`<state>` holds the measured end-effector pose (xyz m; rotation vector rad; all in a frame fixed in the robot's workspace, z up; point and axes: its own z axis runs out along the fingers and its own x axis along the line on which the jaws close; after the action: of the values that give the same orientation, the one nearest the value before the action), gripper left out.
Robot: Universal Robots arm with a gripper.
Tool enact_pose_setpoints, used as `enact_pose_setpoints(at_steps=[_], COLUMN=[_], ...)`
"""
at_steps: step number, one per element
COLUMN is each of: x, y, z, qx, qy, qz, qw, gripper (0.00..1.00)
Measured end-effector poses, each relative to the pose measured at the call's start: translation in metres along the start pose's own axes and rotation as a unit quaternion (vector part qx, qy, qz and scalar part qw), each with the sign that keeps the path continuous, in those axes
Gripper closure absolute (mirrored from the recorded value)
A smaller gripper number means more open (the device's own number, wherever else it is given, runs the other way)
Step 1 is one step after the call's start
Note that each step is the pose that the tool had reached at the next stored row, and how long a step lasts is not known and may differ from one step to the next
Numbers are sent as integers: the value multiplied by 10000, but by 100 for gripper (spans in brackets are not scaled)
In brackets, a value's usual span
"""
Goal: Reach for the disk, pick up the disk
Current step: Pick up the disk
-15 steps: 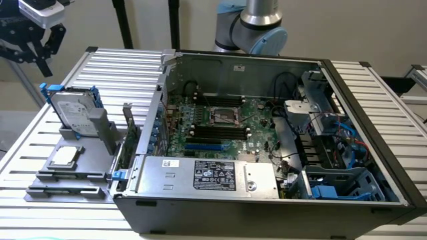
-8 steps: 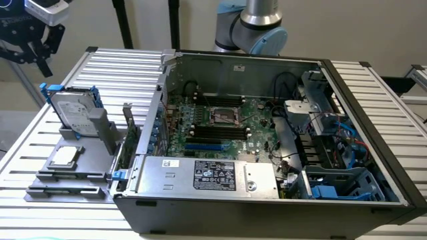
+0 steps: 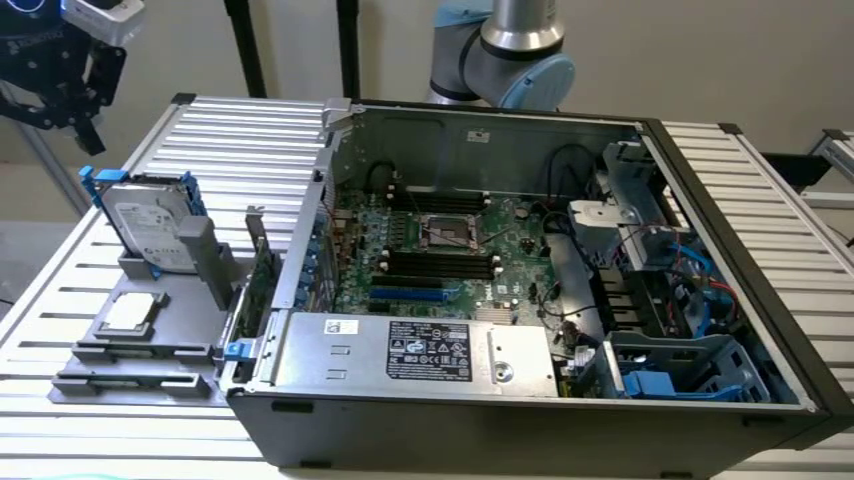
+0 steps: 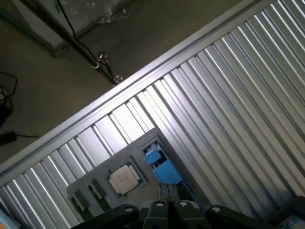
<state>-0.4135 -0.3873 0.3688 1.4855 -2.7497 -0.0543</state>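
Disk (image 3: 144, 222) stands on edge in grey holder (image 3: 200, 262) at exterior view's left, blue frame round it. My gripper (image 3: 54, 105) hangs above, well apart; can't tell its width. I reckon: drop straight, centre over top edge, don't knock holder. Slatted metal table (image 3: 747, 190); open PC case (image 3: 534, 250) to right; bare floor (image 4: 47, 95) beyond.

The arm (image 3: 514, 45) beyond the computer case (image 3: 534, 420) is a silver-grey tube with a dark ring, seated in pale blue joint caps — smooth and rounded. The gripper (image 3: 54, 90) is black and angular, topped by a white block; the wrist view shows round bolt heads dotting its black body.
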Motion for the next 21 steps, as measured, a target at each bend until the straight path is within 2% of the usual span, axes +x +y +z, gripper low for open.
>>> enact_pose_setpoints(at_steps=[5, 10, 13, 16, 21], x=[0, 0, 0, 0, 0], y=[0, 0, 0, 0, 0], z=[4, 8, 10, 13, 18], qx=[-1, -2, -3, -4, -5], qy=[17, 35, 45, 55, 72], qz=[-449, -903, -1176, -1446, -1882], qw=[9990, 9959, 9931, 9895, 9821], gripper=[89, 89, 89, 89, 89])
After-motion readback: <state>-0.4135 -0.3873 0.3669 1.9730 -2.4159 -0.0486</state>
